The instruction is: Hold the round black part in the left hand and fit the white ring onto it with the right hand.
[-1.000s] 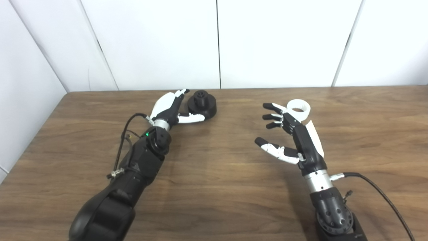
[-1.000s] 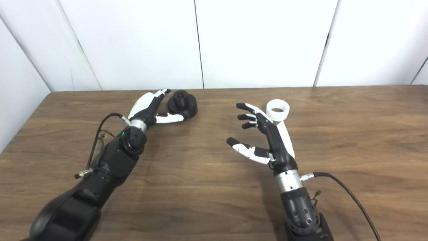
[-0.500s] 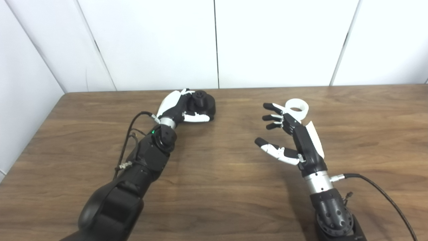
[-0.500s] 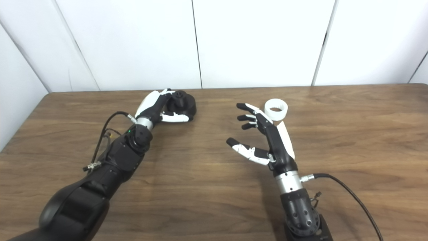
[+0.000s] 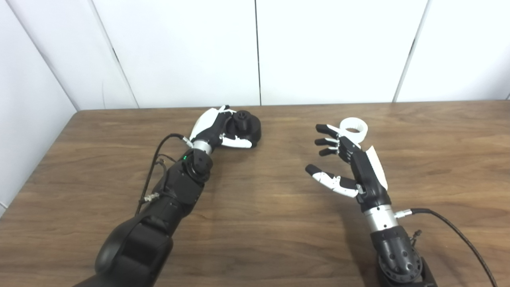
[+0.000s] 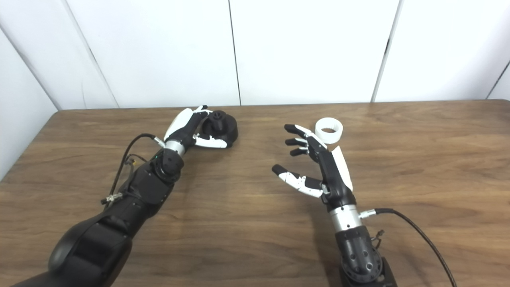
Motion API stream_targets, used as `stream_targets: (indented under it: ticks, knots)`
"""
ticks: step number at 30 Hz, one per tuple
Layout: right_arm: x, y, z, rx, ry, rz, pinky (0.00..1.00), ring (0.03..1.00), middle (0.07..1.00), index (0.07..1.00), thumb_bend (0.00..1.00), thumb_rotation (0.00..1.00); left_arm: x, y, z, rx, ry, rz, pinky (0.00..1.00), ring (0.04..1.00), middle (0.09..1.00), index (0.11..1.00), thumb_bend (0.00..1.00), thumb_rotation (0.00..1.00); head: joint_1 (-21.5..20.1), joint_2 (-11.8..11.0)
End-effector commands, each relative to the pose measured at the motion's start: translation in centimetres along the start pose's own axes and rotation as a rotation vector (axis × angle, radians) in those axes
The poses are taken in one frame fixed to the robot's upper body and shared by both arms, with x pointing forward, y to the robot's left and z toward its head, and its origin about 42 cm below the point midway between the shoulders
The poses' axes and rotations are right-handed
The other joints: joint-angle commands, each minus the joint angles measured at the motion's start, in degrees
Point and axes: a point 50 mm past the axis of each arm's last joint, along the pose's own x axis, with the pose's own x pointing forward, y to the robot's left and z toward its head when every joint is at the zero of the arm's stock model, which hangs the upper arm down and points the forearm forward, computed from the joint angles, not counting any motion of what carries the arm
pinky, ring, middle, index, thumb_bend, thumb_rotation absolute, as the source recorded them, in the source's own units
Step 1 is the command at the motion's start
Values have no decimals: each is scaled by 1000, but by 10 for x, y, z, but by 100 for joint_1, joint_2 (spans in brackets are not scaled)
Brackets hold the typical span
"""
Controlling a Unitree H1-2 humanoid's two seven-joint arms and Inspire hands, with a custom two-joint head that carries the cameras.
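black part (image 5: 246, 125) within left fingers (image 5: 235, 141)

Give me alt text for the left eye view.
The left hand wraps around the round black part near the far edge of the wooden table. The right hand hovers open just short of the white ring lying on the table.

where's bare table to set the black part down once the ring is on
Bare wood lies between the left hand and right hand, and right of the white ring. It is crowded only around the round black part and near the ring.
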Motion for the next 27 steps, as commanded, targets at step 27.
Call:
stream_targets:
  ticks: [27]
  knots:
    - [-21,-2,-15,12,42,5,626,738,825,792,584,211,-34,13,3,-29,-133,34,1000,1000,1000,665,902,222,129,3]
